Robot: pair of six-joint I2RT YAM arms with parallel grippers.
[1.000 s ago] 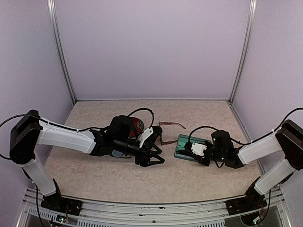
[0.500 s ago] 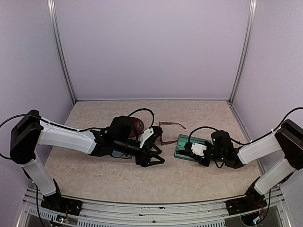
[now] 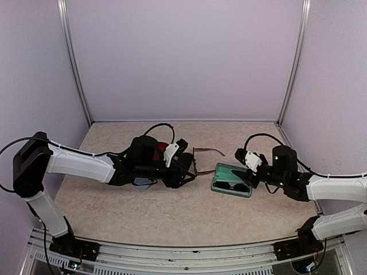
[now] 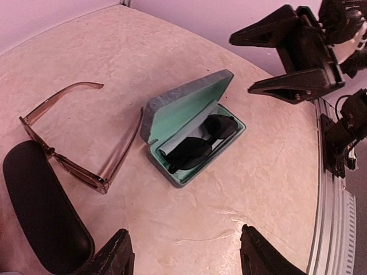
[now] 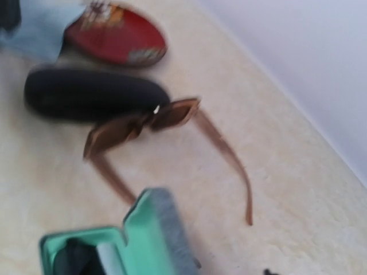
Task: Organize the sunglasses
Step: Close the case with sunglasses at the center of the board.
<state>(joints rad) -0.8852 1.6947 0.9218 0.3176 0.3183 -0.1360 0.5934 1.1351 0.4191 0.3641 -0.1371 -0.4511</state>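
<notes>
Sunglasses [image 4: 198, 146] in open case [image 4: 183, 103], near right hand [image 4: 241, 65] (spread wide)

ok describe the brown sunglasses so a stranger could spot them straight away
On the beige table, find the open grey-blue case with mint-green lining. The reddish-brown sunglasses lie beside its lid, between it and a closed black case. Unlike the black pair folded inside the open case, they are translucent, arms spread, out on the table.

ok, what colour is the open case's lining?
Mint green lining; shows best in the left wrist view.
</notes>
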